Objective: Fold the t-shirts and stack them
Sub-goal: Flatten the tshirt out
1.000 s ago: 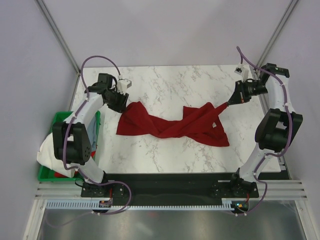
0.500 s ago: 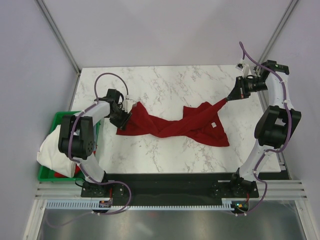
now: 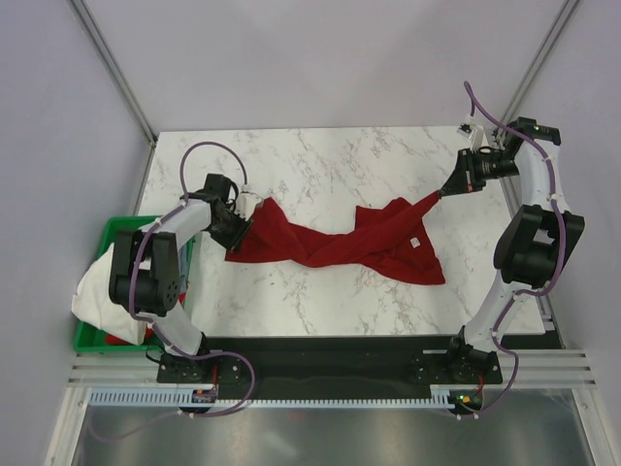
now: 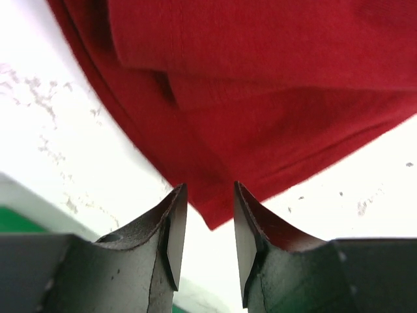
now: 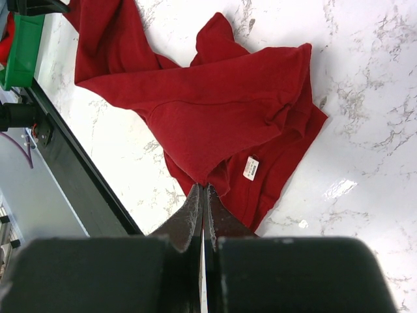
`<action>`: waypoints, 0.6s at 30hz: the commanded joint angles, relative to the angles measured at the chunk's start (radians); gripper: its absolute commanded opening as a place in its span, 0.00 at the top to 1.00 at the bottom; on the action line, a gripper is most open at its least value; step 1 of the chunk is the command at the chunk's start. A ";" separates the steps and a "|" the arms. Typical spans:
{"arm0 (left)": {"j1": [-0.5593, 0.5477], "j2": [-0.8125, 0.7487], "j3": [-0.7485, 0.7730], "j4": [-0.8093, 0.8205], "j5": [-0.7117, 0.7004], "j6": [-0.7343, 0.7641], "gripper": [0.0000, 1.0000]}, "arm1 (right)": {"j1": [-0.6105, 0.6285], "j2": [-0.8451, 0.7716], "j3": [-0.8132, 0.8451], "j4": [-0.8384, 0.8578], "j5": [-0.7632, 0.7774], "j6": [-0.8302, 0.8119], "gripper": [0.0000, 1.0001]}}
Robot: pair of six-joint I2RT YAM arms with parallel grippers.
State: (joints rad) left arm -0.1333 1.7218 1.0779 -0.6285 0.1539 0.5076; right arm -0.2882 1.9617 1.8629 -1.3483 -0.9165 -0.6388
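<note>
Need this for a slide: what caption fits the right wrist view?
Right jaws shut on an edge of the dark red t-shirt, white neck label showing, lying rumpled on the marble table.

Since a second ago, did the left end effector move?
Yes. The left end effector slid away from the table's far edge, down to the red t-shirt.

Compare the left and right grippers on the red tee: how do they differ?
The left gripper has its jaws apart, with a corner of the dark red t-shirt lying unclamped in the gap. The right gripper is shut on the shirt's opposite end. The left gripper sits low over the marble table, while the right gripper is raised, drawing the cloth up to a point. Shared: each is at one end of the same shirt.
</note>
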 commanded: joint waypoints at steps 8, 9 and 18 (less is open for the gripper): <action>-0.002 -0.065 -0.041 -0.005 0.036 0.040 0.58 | -0.005 0.005 -0.001 -0.075 -0.038 -0.006 1.00; -0.003 -0.044 -0.044 -0.005 0.035 0.039 0.58 | -0.005 0.005 0.002 -0.075 -0.038 -0.004 1.00; -0.002 0.039 -0.044 -0.030 0.056 0.040 0.82 | -0.005 0.006 0.030 -0.066 -0.039 0.019 1.00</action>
State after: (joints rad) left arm -0.1326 1.7203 1.0393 -0.6308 0.1665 0.5182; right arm -0.2882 1.9629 1.8565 -1.3483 -0.9165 -0.6285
